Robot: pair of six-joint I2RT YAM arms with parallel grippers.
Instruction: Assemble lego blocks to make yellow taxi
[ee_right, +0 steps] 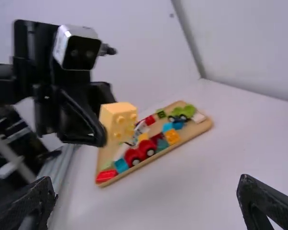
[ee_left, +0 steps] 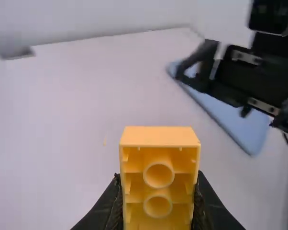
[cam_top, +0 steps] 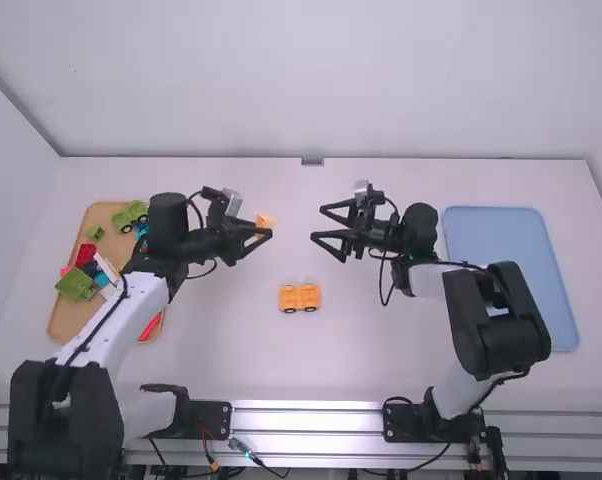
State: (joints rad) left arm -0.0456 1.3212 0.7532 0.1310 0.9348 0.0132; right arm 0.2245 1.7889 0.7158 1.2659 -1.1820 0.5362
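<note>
My left gripper (cam_top: 262,235) is raised left of the table's middle, shut on a yellow-orange block (cam_top: 265,222). In the left wrist view the block (ee_left: 158,177) stands between the fingertips of the left gripper (ee_left: 157,203), its hollow underside with two round tubes facing the camera. Studs show on the block (ee_right: 118,121) in the right wrist view. Facing it across a gap, my right gripper (cam_top: 317,222) is open and holds nothing; its fingers stand wide apart in the right wrist view, the gripper (ee_right: 146,191) being empty. A yellow-orange wheeled piece (cam_top: 300,298) rests on the table, nearer the arm bases.
A wooden tray (cam_top: 69,318) with several coloured blocks lies at the far left, partly beneath the left arm. On the right, a blue tray (cam_top: 511,270) lies beside and beyond the right arm.
</note>
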